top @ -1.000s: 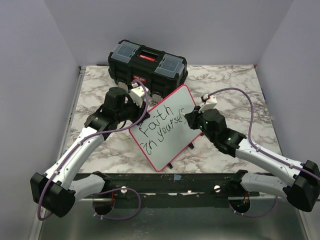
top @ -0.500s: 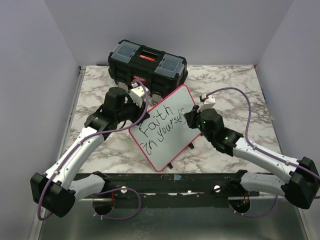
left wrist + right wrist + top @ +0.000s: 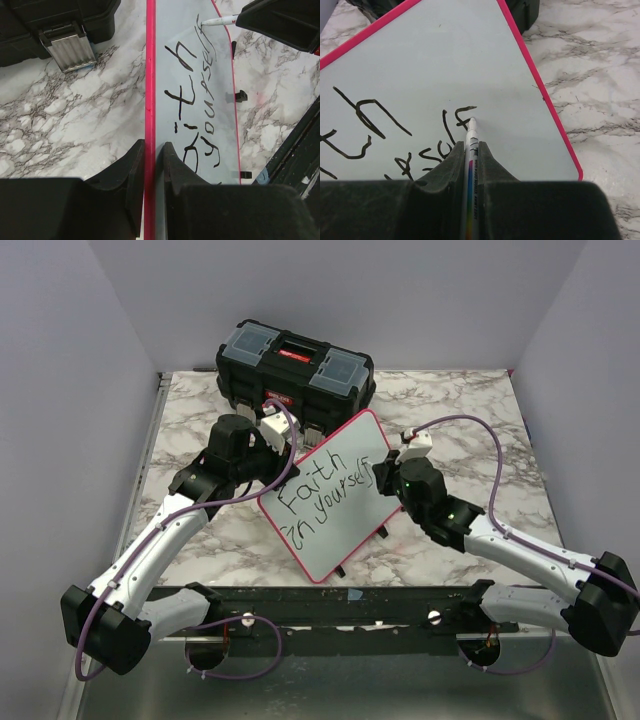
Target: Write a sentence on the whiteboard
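A flat, glossy white whiteboard (image 3: 338,540) with a thin red rim and rounded corners sat near the middle of the grey-veined marble table (image 3: 450,410), turned diagonally in the overhead view, its small black feet showing along its lower right edge. Just behind the whiteboard sat a black plastic toolbox (image 3: 295,365) with grey latches and clear lid compartments. The left gripper (image 3: 151,150) was at the whiteboard's left edge, its jaws clamped tight on the red rim, one finger on each face. The right gripper (image 3: 470,152) was over the whiteboard's right part, its jaws closed on a slim white marker (image 3: 471,135) with a rainbow-striped barrel. The marker's tip touched the whiteboard at the last stroke of the writing. The sentence (image 3: 322,490), in thin slanted black handwriting, ran across the whiteboard's upper half in two lines, "Faith" above and "in yourself" below; the whiteboard's lower half was bare white.
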